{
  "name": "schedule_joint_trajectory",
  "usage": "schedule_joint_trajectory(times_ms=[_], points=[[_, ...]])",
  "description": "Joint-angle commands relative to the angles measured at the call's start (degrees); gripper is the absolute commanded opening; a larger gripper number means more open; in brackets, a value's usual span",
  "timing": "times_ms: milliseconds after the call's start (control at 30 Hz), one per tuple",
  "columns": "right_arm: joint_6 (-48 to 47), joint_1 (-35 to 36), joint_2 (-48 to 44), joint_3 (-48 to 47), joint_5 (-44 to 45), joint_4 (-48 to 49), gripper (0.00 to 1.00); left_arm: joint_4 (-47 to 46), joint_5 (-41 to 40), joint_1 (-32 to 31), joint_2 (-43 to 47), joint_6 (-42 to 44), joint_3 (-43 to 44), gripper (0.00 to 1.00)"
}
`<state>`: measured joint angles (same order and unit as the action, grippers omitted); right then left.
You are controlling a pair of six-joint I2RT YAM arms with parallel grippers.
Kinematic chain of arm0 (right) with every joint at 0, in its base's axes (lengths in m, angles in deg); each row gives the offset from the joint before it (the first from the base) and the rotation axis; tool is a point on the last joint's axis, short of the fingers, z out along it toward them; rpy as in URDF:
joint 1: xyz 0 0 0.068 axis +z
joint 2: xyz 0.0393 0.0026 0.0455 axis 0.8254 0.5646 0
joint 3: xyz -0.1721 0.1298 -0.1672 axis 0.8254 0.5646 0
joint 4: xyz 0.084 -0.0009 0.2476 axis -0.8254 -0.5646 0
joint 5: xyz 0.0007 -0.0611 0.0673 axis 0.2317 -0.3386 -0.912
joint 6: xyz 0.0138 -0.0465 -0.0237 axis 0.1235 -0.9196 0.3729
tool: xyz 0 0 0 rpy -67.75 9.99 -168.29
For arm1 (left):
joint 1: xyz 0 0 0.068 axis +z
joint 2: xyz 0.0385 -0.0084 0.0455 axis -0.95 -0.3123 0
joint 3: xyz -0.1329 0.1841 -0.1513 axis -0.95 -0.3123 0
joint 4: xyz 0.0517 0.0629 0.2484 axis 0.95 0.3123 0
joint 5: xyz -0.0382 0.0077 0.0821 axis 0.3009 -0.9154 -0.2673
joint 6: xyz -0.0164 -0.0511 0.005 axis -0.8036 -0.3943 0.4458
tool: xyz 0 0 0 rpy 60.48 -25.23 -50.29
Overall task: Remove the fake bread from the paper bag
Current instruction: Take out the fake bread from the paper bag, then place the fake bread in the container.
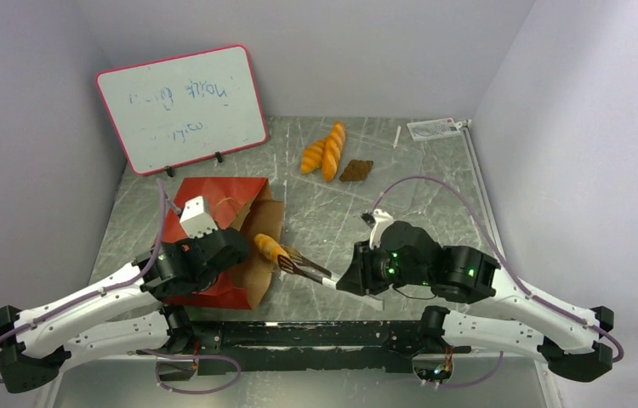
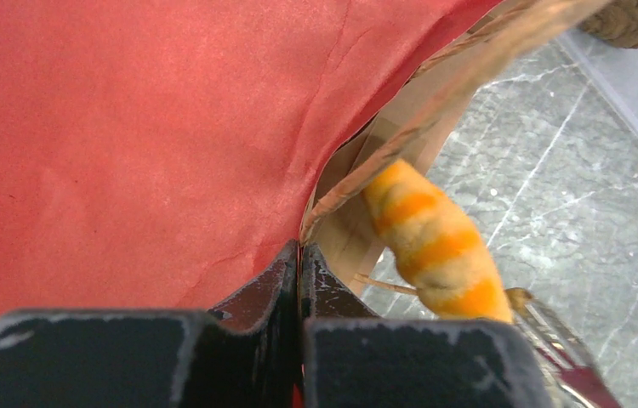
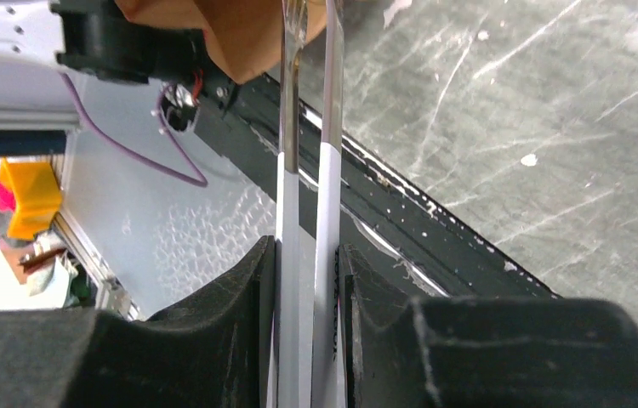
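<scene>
The red paper bag [image 1: 218,200] lies at the left with its brown-lined mouth facing right. My left gripper [image 1: 235,246] is shut on the edge of the bag's mouth; the left wrist view shows the jaws [image 2: 301,255] pinching the red paper [image 2: 128,127]. My right gripper [image 1: 358,279] is shut on metal tweezers [image 1: 311,272], seen between its pads in the right wrist view [image 3: 307,170]. The tweezers' tips hold a golden-orange loaf [image 1: 270,248] just outside the bag's mouth; it also shows in the left wrist view [image 2: 435,242]. Two orange loaves [image 1: 326,153] and a dark brown piece [image 1: 356,170] lie on the table behind.
A whiteboard [image 1: 181,106] with a pink frame leans at the back left. A small card [image 1: 435,127] and a thin white stick [image 1: 397,136] lie at the back right. White walls close in the grey marbled table [image 1: 418,195] on three sides.
</scene>
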<state>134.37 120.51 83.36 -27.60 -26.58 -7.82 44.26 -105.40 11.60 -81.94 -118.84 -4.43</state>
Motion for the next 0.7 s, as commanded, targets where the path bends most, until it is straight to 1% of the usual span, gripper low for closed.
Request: schedule_joint_trajectory(times_ms=[0,100,233,400,567,667], points=[[0.51,-0.12,0.38,-6.06,6.12,-0.16,0.00,3.55,-3.05,-0.18,-1.81,-2.60,1.72,0.07],[1.12,-0.08,2.49,-8.81,8.44,-0.16,0.00,3.87,-3.19,-0.19,-2.68,-2.63,1.38,0.07],[2.23,-0.10,5.48,-12.49,12.11,0.58,0.00,6.87,-2.69,-0.18,-2.77,-6.05,0.95,0.07],[2.64,-0.12,9.46,-17.13,18.22,-2.17,0.00,10.72,-3.40,-0.22,1.48,-9.89,-0.38,0.07],[5.06,-0.15,11.29,-19.09,24.45,-4.15,0.00,13.20,-5.19,-0.22,6.49,-9.28,0.81,0.07],[6.56,-0.11,12.03,-19.64,28.59,-4.55,0.00,11.25,-5.18,-0.18,7.61,-5.21,1.61,0.07]])
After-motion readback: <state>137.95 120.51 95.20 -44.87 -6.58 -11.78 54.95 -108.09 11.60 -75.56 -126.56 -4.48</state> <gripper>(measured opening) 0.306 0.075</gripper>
